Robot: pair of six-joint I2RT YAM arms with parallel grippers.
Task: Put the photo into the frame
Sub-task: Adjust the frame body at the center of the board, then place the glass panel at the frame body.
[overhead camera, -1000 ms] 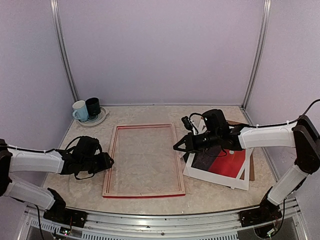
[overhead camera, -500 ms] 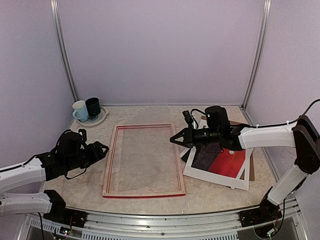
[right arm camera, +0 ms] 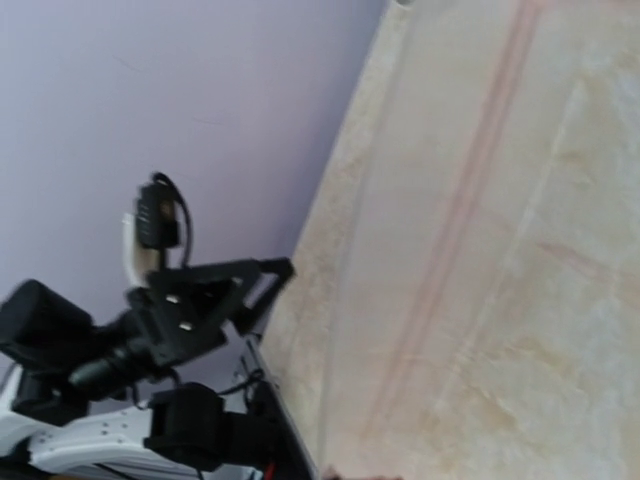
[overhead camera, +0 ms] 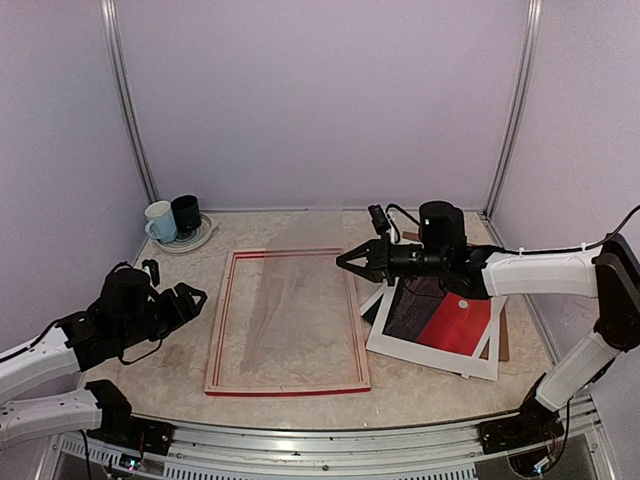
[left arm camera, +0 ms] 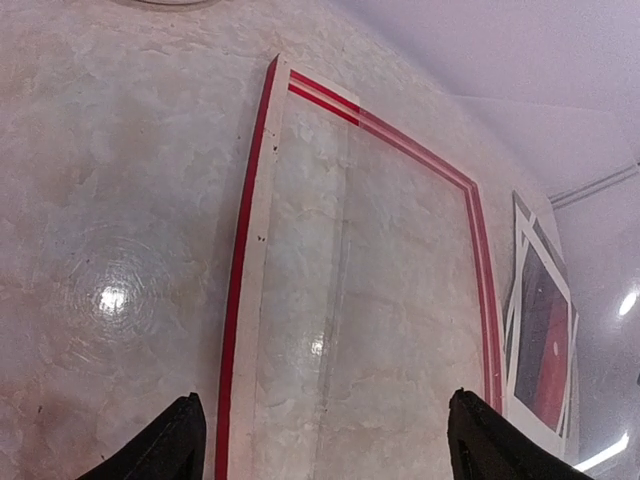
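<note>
The left gripper hangs with its fingers wide apart and empty, left of the frame. The right gripper hovers at the frame's far right rail, perhaps pinching a tilted clear pane, but its grip cannot be told. The photo lies face up to the right, apart from the frame; insertion is not yet begun.

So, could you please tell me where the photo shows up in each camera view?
Top external: the photo lies right of centre.
Left wrist: the photo is at the far right edge.
Right wrist: not in it.
Shared landmark: the frame, whose red right rail sits just left of the photo in both.
</note>
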